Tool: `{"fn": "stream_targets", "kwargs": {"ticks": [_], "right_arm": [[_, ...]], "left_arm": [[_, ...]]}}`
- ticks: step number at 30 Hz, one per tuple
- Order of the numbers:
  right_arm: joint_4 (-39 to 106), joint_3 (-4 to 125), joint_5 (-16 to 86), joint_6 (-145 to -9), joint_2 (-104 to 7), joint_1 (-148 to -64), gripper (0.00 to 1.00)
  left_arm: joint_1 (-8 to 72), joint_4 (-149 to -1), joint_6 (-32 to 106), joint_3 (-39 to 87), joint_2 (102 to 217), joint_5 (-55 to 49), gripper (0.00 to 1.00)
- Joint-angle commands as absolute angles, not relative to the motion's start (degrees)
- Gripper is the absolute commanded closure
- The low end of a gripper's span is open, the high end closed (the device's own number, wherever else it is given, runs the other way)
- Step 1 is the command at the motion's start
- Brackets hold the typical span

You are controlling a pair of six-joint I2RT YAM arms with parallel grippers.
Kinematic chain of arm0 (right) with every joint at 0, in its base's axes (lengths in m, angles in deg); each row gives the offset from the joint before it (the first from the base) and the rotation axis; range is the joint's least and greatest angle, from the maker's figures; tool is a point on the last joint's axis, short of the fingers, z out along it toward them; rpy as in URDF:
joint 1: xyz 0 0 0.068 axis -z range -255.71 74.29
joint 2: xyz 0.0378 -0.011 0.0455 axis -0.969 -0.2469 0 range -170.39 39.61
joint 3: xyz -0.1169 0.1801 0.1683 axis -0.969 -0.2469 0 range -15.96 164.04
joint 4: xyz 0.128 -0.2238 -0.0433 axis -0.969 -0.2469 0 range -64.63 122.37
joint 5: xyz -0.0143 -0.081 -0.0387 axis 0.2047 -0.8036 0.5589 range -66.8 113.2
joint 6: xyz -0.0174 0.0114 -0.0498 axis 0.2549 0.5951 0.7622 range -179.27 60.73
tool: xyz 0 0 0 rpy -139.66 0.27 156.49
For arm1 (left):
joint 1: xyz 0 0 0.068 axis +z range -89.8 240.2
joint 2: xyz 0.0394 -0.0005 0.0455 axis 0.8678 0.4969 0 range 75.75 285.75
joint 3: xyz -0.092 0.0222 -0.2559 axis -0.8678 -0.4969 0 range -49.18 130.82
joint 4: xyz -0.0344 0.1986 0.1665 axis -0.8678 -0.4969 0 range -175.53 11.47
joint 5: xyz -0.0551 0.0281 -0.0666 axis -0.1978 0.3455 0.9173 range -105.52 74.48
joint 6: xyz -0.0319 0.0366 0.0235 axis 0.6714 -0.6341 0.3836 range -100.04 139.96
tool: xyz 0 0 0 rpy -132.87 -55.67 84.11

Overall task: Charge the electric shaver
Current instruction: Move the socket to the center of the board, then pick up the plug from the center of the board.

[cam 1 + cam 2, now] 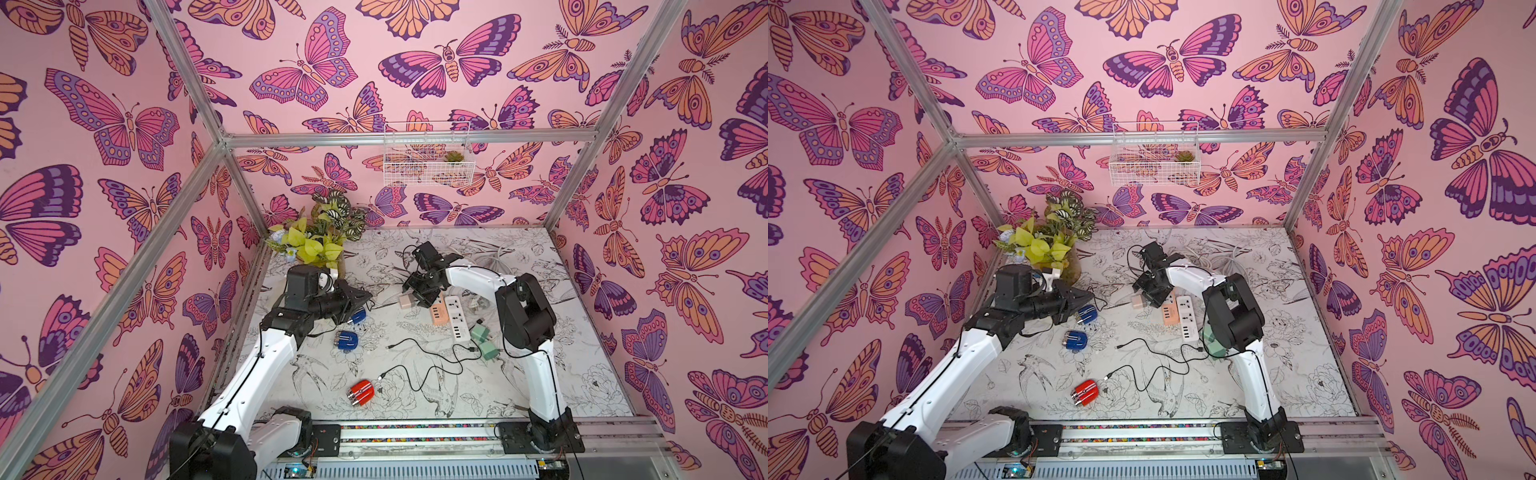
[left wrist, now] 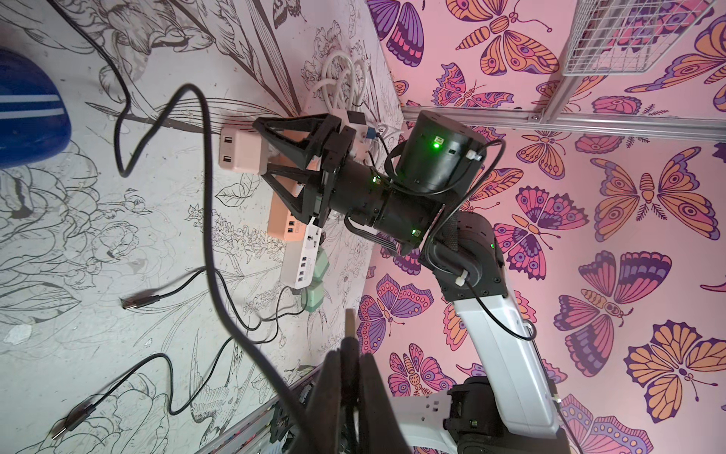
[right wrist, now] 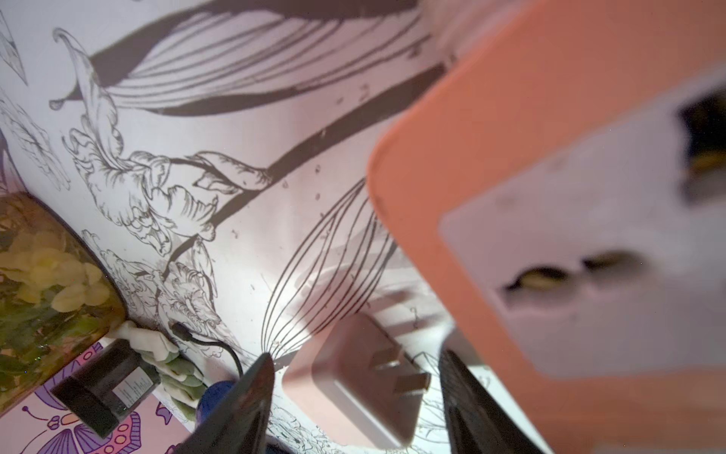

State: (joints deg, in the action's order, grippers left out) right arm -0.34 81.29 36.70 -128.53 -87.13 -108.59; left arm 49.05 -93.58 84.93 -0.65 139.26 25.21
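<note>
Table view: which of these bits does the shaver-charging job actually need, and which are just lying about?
Likely needed: rear blue shaver, black USB cable, pink USB adapter, peach power strip.
Lying about: nearer blue shaver, red shaver, white power strip, green adapters, potted plant, wire basket.

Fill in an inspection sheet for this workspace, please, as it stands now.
Surface: table with floral line print, strewn with small items.
Job's things: blue shaver beside the left gripper, second blue shaver, red shaver; pink adapter unplugged, prongs bare, by the pink power strip; white power strip alongside.
Clutter: green adapters.
Grippers: left gripper shut, seemingly on the black cable; right gripper open, fingers either side of the pink adapter.
Cables: loose cables sprawled mid-table; white cord coiled at the back.
Surroundings: potted plant, wire basket, butterfly walls.
</note>
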Motion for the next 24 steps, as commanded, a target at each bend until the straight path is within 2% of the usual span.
{"fn": "stream_targets", "kwargs": {"ticks": [1,5,11,17,24], "right_arm": [[-1.41,81.61,35.76,-130.46,-86.15,-108.38,0.32],[-4.50,79.99,36.49,-136.45,-83.78,-109.40,0.31],[-0.48,77.02,37.80,-150.25,-82.59,-110.43,0.29],[-0.51,78.99,37.00,-160.07,-83.83,-110.36,0.28],[-6.46,85.29,34.56,-164.65,-87.88,-110.45,0.26]], "left_arm": [[49.46,-93.05,84.60,-0.30,139.65,26.16,1.00],[49.43,-92.98,85.21,-0.98,139.17,25.11,1.00],[49.43,-89.56,87.75,-2.85,139.38,24.85,1.00],[49.39,-88.59,88.17,-3.38,139.57,25.17,1.00],[49.40,-88.47,88.43,-3.89,139.21,25.17,1.00]]}}
